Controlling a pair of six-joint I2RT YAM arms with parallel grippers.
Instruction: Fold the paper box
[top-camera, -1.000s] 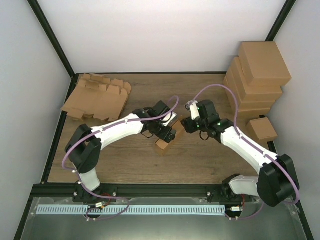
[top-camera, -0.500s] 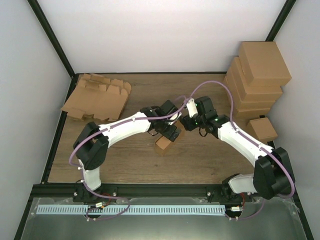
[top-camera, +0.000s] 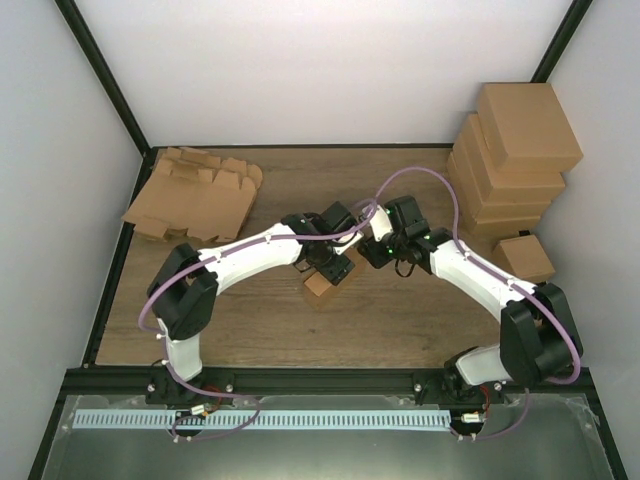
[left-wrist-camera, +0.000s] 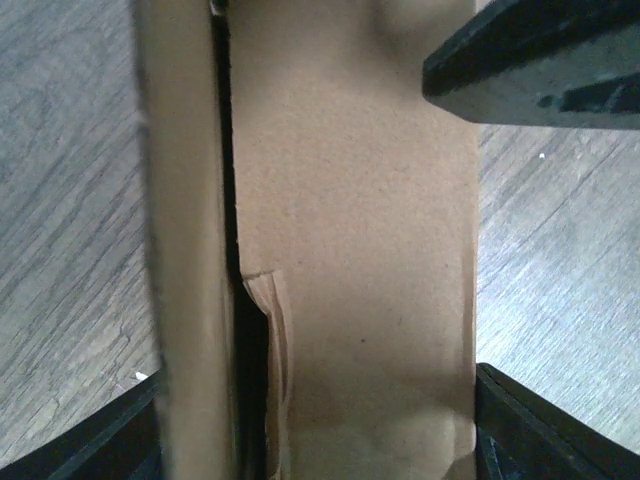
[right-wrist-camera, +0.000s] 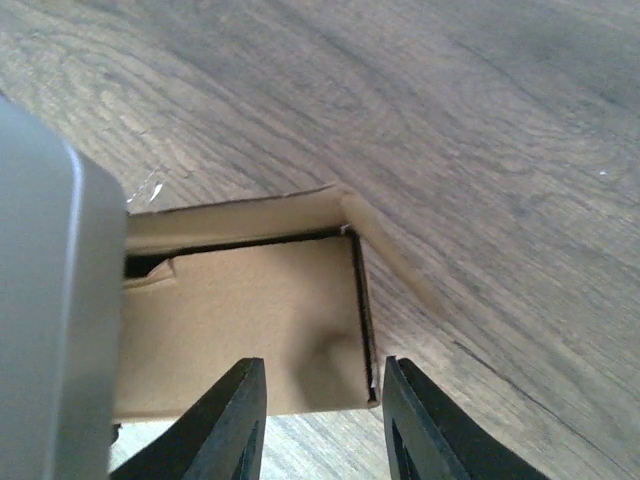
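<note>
Wooden surface (top-camera: 250, 325), stack of finished boxes (top-camera: 520, 150) at its far right, flat blanks (top-camera: 195, 195) far left, small paper box (top-camera: 320, 286) near centre (dark slit along one wall), left gripper (left-wrist-camera: 318, 440) clamped across its sides, right gripper (right-wrist-camera: 325, 420) narrowly apart over its corner.

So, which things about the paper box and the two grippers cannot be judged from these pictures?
Top view: the left gripper and right gripper cover most of the paper box; its flaps are hidden.
Left wrist view: the box runs past the top and bottom edges; whether the fingers press its walls is unclear.
Right wrist view: a blurred grey shape hides the box's left part.
</note>
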